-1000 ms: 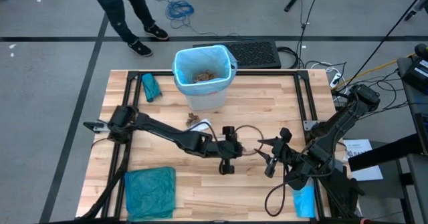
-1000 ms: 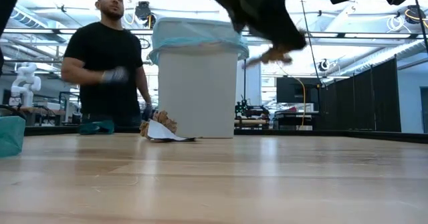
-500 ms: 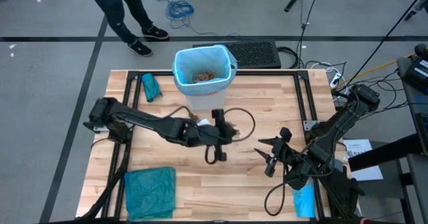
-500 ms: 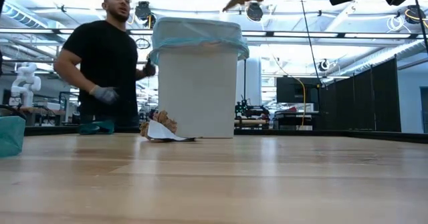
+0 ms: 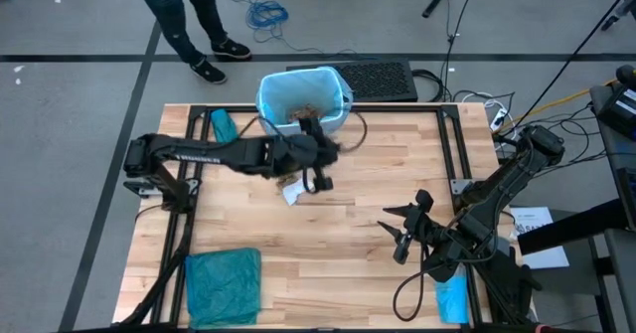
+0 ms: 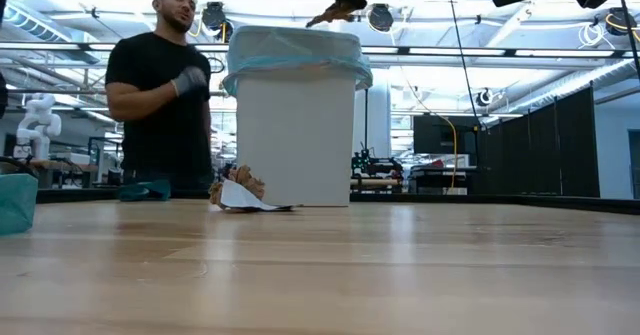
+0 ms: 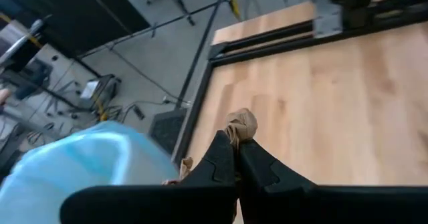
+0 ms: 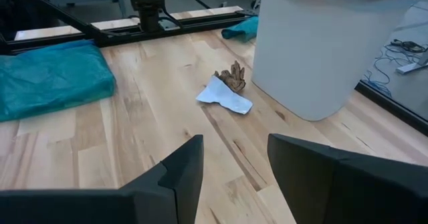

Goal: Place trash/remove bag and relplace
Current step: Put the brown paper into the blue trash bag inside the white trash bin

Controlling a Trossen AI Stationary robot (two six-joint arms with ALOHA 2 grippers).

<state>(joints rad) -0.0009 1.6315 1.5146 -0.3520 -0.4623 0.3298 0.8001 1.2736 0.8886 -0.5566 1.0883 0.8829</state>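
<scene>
bin: 1 | teal bags: 2 | grippers: 2 | person: 1

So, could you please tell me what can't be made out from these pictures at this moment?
- Bin contents: the low view shows only its white wall; the high view shows brown scraps too small to count.
- Left gripper: its arm is cut off by the low view's top edge.
- White scrap by the bin: the left arm partly covers it in the high view.
- Right gripper: the lower parts of its fingers are cut off by the wrist view's bottom edge.
</scene>
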